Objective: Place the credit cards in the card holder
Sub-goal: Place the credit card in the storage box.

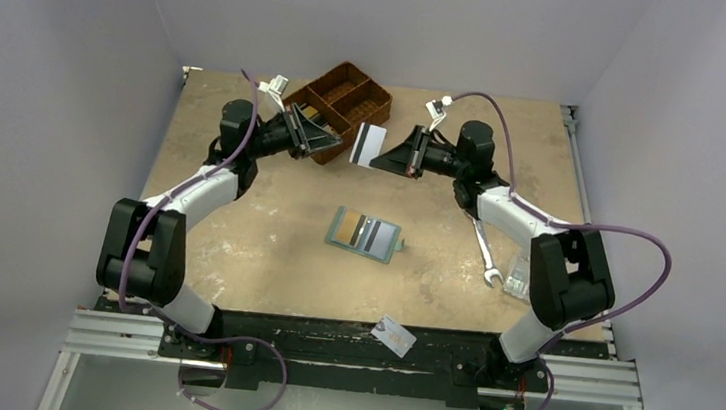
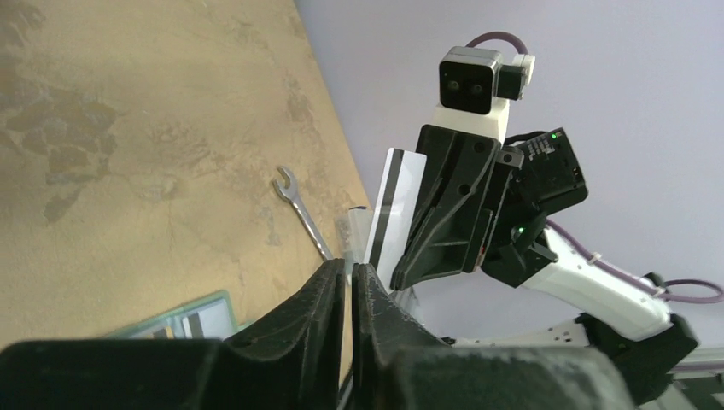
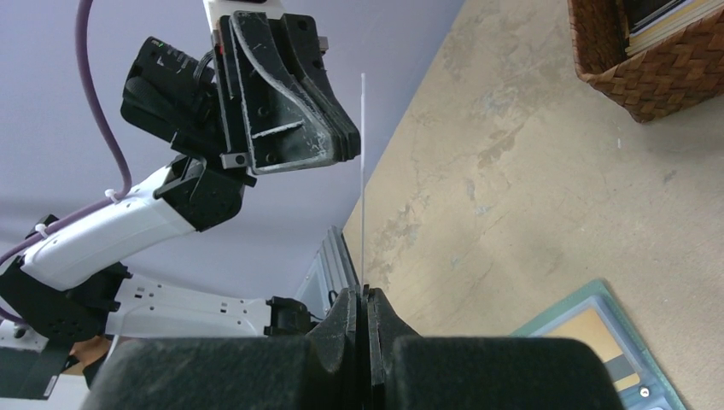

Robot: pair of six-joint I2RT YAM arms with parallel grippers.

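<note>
Nearest, on the rail (image 1: 306,338), lies maybe a spare card (image 1: 394,336). My right gripper (image 1: 384,157) pinches a white card (image 1: 368,145) by its edge, up beyond the open card holder (image 1: 366,233); it could slip. My left gripper (image 1: 338,143) is clenched, empty.

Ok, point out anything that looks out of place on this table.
One stray card lies askew over the black frame at the near edge, off the table and far from the open wallet. A wrench lies on the right, odd among cards. The right tool holds a striped card in the air.
</note>
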